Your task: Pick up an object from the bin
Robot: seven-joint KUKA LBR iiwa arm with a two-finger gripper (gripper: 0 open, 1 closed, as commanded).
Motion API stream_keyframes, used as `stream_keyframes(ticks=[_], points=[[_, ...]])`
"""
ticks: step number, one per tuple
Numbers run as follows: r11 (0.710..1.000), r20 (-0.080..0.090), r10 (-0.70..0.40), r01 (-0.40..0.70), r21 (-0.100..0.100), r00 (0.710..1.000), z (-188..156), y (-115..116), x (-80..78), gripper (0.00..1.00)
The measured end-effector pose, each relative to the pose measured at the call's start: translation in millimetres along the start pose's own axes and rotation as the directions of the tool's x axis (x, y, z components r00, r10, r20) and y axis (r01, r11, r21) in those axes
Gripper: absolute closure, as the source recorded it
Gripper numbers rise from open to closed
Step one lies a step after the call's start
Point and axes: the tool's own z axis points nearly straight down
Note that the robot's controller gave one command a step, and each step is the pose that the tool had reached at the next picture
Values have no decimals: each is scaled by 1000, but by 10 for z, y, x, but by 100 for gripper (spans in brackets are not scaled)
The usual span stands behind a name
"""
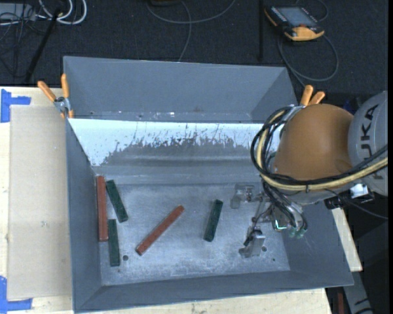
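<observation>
In the camera view nothing is picked yet. The hand (247, 222) is low over the floor of the bin (183, 103), at about 4 o'clock of that floor. Its two fingers are spread well apart, one toward 12 o'clock and one toward 6, and nothing is between them. The nearest thing is a dark green stick (213, 220), nearly upright in the picture, just beside the hand at its 9 o'clock and apart from it. All of the grasp and the lift is, by my reckoning, left to do.

Further toward 9 o'clock lies a brown stick (160, 230), slanted, on its own. By the bin's wall at 9 o'clock sit a reddish stick (101, 208) and two more green sticks (116, 201), close together.

The bin's floor is grey metal, scuffed and speckled pale; its back wall at 12 o'clock is scratched. Beyond it is a dark floor (203, 25) with loose cables (65, 5).
</observation>
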Motion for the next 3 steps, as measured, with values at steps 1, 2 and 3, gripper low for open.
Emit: stream_keyframes(ticks=[1, 2, 3], points=[[994, 3, 111, -111, -1, 994, 924, 92, -496, 0], [977, 9, -212, 212, 2, 977, 1203, 114, -290, 0], [978, 8, -210, 210, 3, 978, 1192, 109, -292, 100]])
